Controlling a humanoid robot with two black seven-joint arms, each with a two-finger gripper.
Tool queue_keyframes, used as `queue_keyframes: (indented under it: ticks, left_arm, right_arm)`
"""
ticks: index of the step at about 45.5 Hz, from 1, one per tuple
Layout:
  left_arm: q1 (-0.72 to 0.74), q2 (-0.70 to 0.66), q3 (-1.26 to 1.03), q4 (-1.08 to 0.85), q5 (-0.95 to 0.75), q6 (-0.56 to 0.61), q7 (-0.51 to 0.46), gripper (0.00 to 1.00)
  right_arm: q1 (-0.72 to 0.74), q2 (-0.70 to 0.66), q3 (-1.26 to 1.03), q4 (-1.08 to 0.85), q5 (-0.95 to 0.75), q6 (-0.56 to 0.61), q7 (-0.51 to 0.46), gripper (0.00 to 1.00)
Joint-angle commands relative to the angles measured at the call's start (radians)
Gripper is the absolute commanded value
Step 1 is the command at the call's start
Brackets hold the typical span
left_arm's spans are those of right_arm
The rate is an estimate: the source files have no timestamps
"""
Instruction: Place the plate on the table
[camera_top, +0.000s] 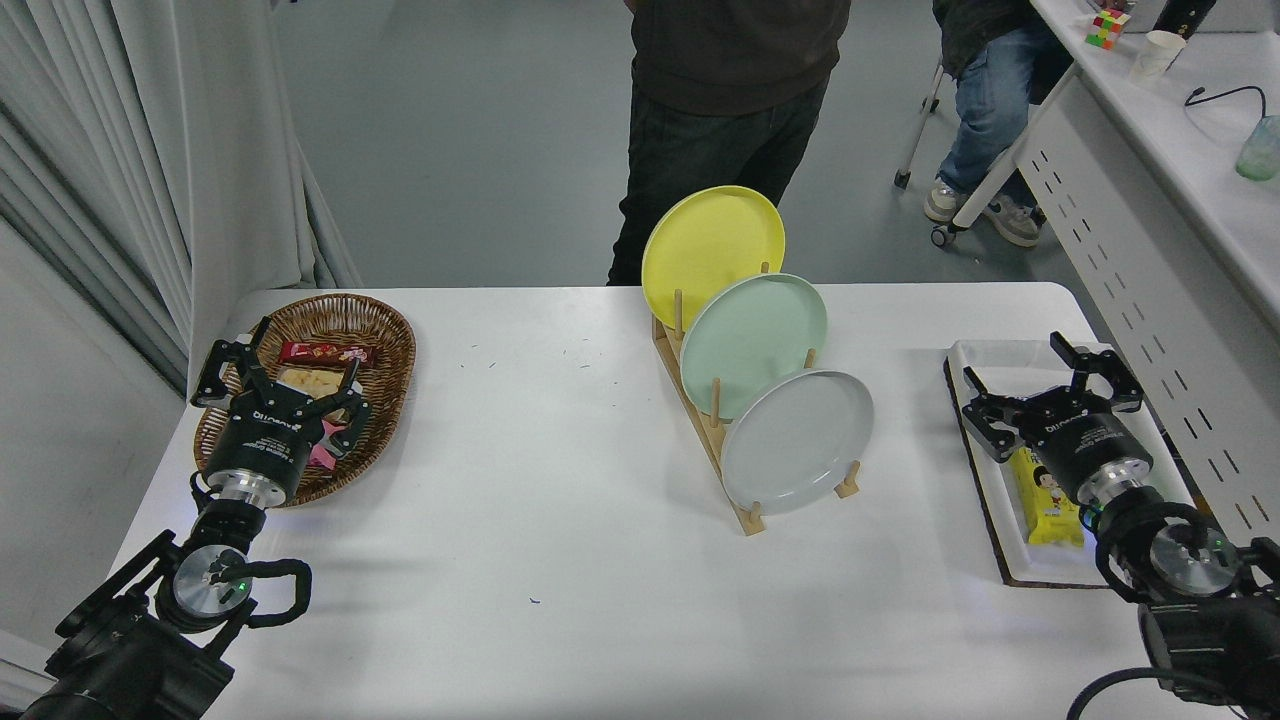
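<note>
You have three plates standing on edge in one wooden rack (712, 420) mid-counter (560, 520): yellow plate (712, 250) farthest, mint green plate (755, 340) in the middle, grey plate (800, 440) nearest you. Two end effectors, both spread apart and empty: left end effector (272, 370) over the wicker basket (385, 350), right end effector (1045, 385) over the white tray (985, 360).

Bright even light, soft shadows, sharp

Three plates upright in one wooden rack (745, 505) mid-table: one grey plate (797, 441), one mint green plate (752, 345), one yellow plate (710, 245). One wicker basket (385, 345) near left edge, one white tray (985, 355) near right edge. Two grippers, two people at far side.
</note>
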Motion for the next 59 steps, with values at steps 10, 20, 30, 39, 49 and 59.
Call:
queue_keyframes:
  ticks: [10,20,30,39,49,59]
  left_arm:
    - [0.000,0.000,0.000,0.000,0.000,0.000,0.000,0.98]
    - [0.000,0.000,0.000,0.000,0.001,0.000,0.000,0.98]
    - [0.000,0.000,0.000,0.000,0.001,0.000,0.000,0.98]
    - [0.000,0.000,0.000,0.000,0.001,0.000,0.000,0.98]
    - [0.000,0.000,0.000,0.000,0.000,0.000,0.000,0.98]
    - [0.000,0.000,0.000,0.000,0.000,0.000,0.000,0.98]
  right_arm:
    - [0.037,0.001,-0.142,-0.012,-0.011,-0.001,0.000,1.00]
    - [0.037,0.004,-0.136,0.000,-0.009,0.002,0.000,1.00]
    - [0.059,0.004,-0.144,0.012,-0.009,0.007,0.000,1.00]
    - [0.082,-0.005,-0.145,0.006,-0.011,0.004,0.000,1.00]
    - [0.103,-0.039,-0.147,0.008,-0.016,0.010,0.001,1.00]
    - [0.098,-0.039,-0.145,0.005,-0.055,0.016,0.005,1.00]
